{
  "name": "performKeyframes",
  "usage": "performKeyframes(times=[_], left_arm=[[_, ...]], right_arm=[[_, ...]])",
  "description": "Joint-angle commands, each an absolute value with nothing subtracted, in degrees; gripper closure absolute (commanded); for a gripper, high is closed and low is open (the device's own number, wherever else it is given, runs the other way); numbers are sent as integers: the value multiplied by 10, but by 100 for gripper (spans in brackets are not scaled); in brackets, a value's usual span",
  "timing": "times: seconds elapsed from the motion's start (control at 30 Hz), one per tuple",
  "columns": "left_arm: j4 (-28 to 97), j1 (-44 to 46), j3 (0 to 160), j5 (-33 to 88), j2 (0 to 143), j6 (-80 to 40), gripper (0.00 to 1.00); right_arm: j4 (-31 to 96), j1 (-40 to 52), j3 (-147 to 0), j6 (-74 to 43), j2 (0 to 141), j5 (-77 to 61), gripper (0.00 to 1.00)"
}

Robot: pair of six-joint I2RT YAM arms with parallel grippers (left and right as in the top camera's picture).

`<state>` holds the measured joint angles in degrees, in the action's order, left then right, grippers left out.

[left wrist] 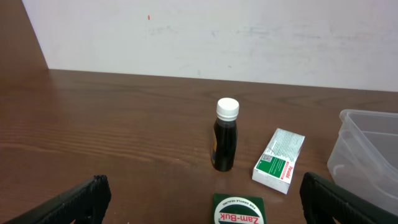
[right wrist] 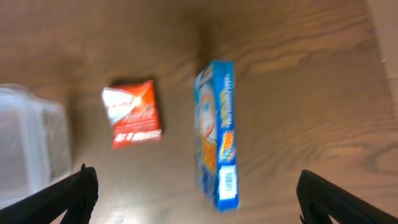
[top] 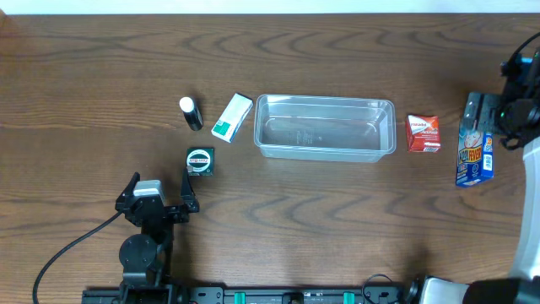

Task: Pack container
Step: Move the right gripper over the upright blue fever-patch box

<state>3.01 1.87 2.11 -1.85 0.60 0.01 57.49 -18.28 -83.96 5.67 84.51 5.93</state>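
Note:
The container [top: 325, 127], a clear empty tub, sits mid-table; its corner shows in the left wrist view [left wrist: 367, 149] and the right wrist view [right wrist: 28, 143]. My left gripper [top: 162, 179] stands open just short of a green Zam-Buk box [top: 200, 160], which lies low between the fingers [left wrist: 239, 211]. Beyond it are a dark bottle with a white cap [left wrist: 225, 135] and a white-and-green box [left wrist: 280, 160]. My right gripper [top: 494, 114] hangs open above a blue box [right wrist: 216, 134], with a red box [right wrist: 132, 113] to its left. Neither holds anything.
The bottle [top: 191, 112] and the white-and-green box [top: 232, 116] lie left of the tub; the red box [top: 423, 133] and blue box [top: 474, 152] lie right of it. A white wall [left wrist: 199, 31] backs the table's far edge.

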Motion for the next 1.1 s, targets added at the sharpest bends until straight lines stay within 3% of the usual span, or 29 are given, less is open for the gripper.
performKeyframes(times=[0.0,0.33,0.57,0.77,1.07], left_arm=[[40,15,3,-21,3,4,2],[40,15,3,-21,3,4,2],[40,15,3,-21,3,4,2],[40,15,3,-21,3,4,2],[40,15,3,-21,3,4,2]], right_arm=[[563,-209,-850,63,871,73,1],[560,-270,-850,140,959,-14,1],[577,-301,-850,183,1022,-94,23],[577,-302,-850,189,1062,-95,24],[566,-302,-850,190,1069,-90,39]])
